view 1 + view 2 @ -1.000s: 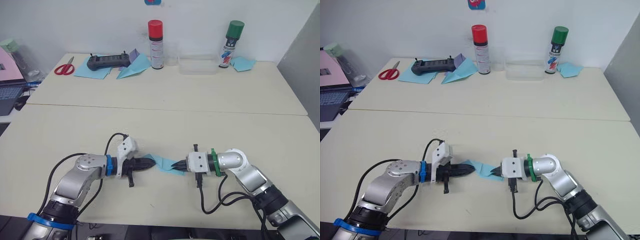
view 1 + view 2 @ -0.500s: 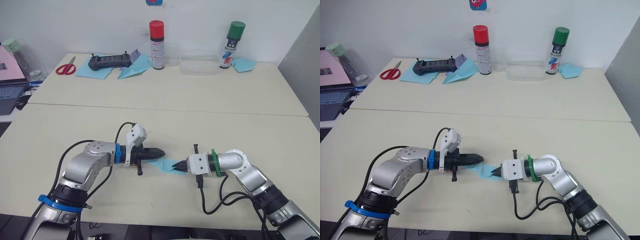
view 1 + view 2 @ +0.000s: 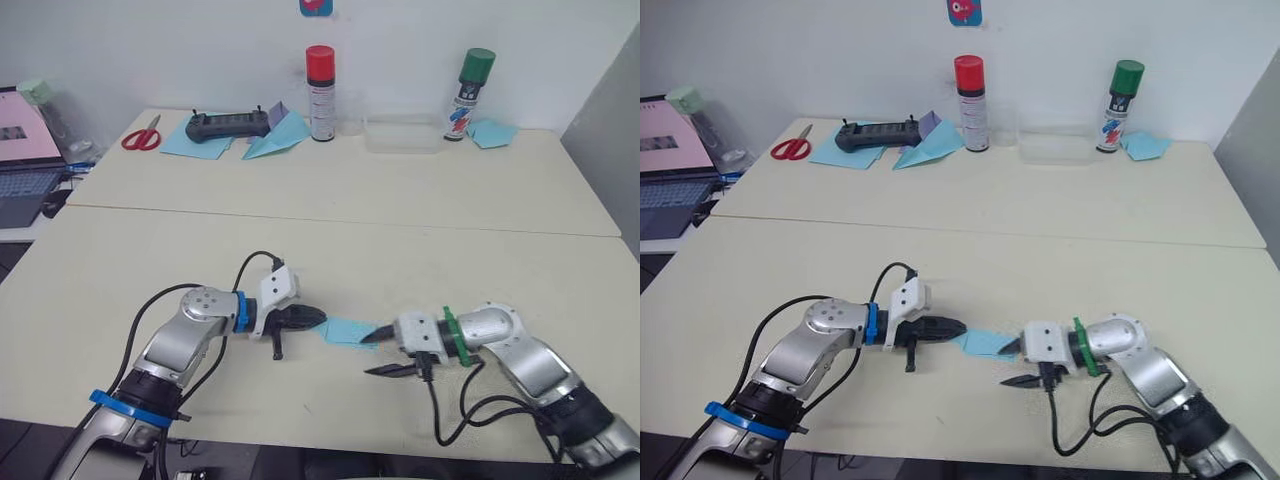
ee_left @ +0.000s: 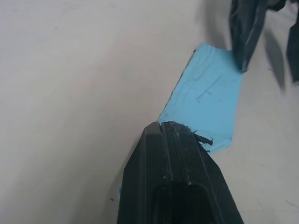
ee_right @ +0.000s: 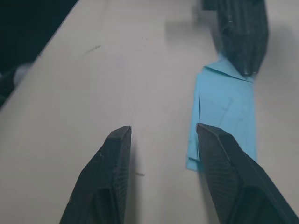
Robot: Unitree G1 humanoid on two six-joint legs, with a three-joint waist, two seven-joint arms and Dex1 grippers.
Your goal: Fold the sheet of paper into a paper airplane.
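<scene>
The sheet of paper [image 3: 347, 331] is a small light-blue creased rectangle lying flat on the near table between my two grippers. My left gripper [image 3: 321, 318] is shut, and its tip rests on the paper's left end [image 4: 210, 98]. My right gripper [image 3: 381, 352] is open at the paper's right end. In the right wrist view one of its fingers [image 5: 219, 154] sits at the paper's edge [image 5: 229, 116], while the other finger [image 5: 114, 154] is over bare table. Nothing is between them.
Along the far table stand a red-capped spray can [image 3: 320, 78], a green-capped spray can [image 3: 468, 82] and a clear container [image 3: 403, 133]. Also there are a black controller [image 3: 228, 124], a wider blue paper plane [image 3: 280, 135], scissors [image 3: 144, 133] and a blue scrap [image 3: 496, 132]. A laptop [image 3: 25, 150] sits far left.
My right gripper has opened, letting go of the paper's right end, and drawn back a little. The paper now lies flat. The head camera has shifted slightly.
</scene>
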